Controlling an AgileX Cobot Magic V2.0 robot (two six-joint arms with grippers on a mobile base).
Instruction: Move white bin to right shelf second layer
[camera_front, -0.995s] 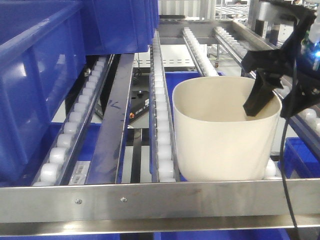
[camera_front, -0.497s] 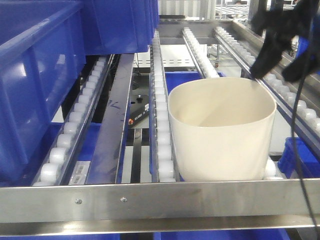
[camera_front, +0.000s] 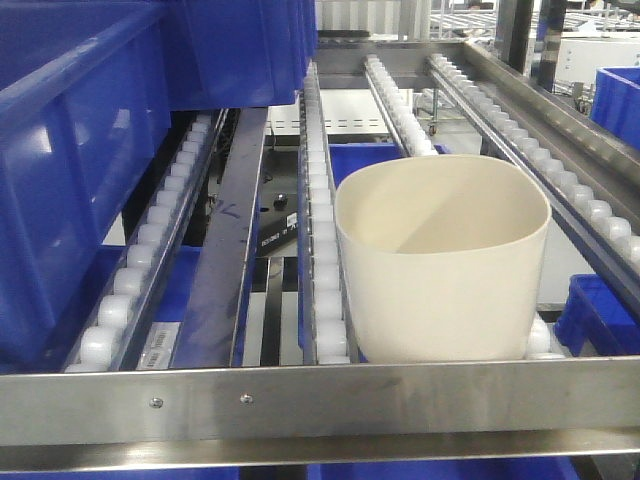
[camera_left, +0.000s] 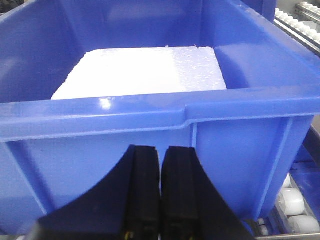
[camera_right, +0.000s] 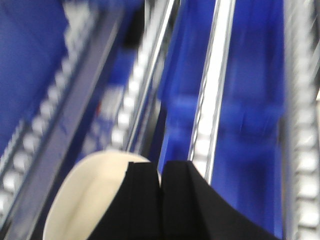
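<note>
White bin (camera_front: 440, 265) is seated upright on the roller lanes (camera_front: 322, 240) of the right shelf second layer, against the front rail (camera_front: 300, 398), so the slope is checked. Right gripper (camera_right: 161, 187) jaws closed, empty, above the bin. Left gripper (camera_left: 160, 195) jaws closed, empty, facing a blue crate (camera_left: 150, 115).

Steel flow-rack level (camera_front: 300, 400) with sloping lanes of white rollers (camera_front: 322, 250) and a flat screwed front rail at the near edge. White bin (camera_front: 440, 270) sits upright on the right-hand lanes, near side just behind the rail. Blue crate (camera_front: 70, 170) rests on the left lanes.
</note>
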